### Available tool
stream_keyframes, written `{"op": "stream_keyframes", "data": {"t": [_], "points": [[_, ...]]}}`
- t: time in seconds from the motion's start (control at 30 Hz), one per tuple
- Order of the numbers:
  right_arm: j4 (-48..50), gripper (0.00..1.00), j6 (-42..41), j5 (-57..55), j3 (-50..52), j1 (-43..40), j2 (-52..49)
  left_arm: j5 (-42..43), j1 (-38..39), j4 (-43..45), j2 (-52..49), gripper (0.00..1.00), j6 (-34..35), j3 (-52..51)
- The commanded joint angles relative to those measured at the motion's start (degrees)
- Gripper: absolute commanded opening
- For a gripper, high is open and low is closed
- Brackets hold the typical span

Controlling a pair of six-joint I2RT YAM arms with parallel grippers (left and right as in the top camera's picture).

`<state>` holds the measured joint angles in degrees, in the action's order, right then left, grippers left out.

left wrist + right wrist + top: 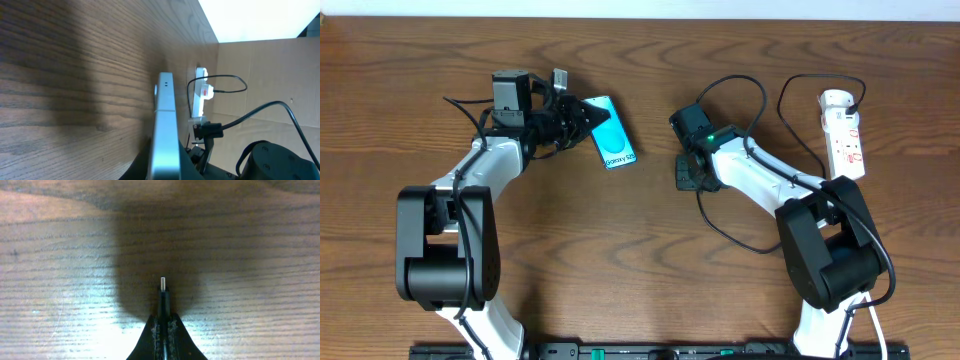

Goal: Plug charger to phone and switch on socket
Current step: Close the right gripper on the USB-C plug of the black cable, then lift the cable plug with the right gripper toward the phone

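The charger [163, 286] is pinched in my right gripper [163, 325], whose fingers are closed tight on the cable. The small connector tip pokes out past them just above the wooden table [60, 255], right of the phone [613, 140] and apart from it. My left gripper [580, 114] is clamped on the phone's upper-left end, with the turquoise screen facing up. The socket [844, 132] lies well to the right of the phone, and a thin black cable reaches its far end.
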<state>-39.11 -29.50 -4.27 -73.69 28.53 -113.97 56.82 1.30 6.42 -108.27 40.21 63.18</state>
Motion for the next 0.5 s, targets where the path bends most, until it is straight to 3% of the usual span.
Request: {"op": "stream_keyframes", "data": {"t": [0.0,0.23,0.47], "points": [[-0.5,0.01,0.8,0.8,-1.6,0.3,0.1,1.0,-0.3,0.3,0.0,0.07,-0.7,0.0],[-0.6,0.01,1.5,1.9,-1.8,0.4,4.0,1.0,-0.3,0.3,0.0,0.07,-0.7,0.0],[-0.2,0.01,5.5,10.6,-2.0,0.4,10.9,1.0,-0.6,0.3,0.0,0.07,-0.5,0.0]]}}
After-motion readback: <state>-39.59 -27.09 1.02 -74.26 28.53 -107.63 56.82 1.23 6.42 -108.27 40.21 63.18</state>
